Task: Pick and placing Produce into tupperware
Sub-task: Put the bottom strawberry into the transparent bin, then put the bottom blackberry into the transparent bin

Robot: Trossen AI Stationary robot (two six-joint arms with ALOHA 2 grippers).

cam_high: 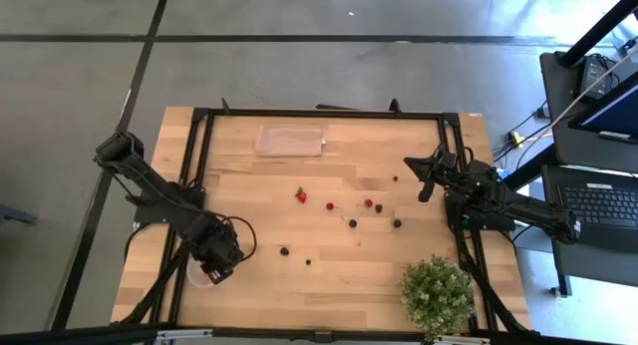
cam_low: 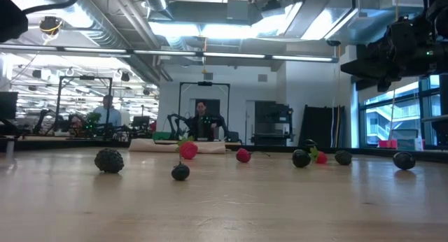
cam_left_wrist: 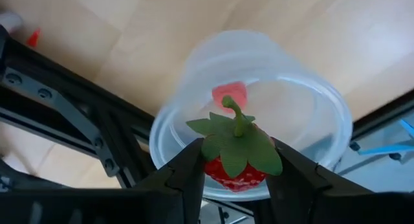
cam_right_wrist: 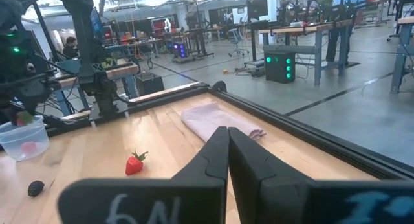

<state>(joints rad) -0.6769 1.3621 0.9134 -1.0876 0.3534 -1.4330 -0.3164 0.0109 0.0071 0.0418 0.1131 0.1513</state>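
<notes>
Left gripper (cam_high: 213,268) sits at the lower left of the high view, covering most of the clear round tupperware (cam_high: 196,273); small fruits dot the pale wood table (cam_high: 349,275). Low view: dark knobbly berries (cam_low: 109,160) and red strawberries (cam_low: 187,150) lie in a row, tub unseen. Left wrist view: dark fingers (cam_left_wrist: 187,169) clamp a leafy strawberry (cam_left_wrist: 236,160) over the tub. Right wrist view: the right gripper (cam_right_wrist: 228,160) is pressed together, empty, above the table; a folded cloth (cam_right_wrist: 220,120) lies beyond.
</notes>
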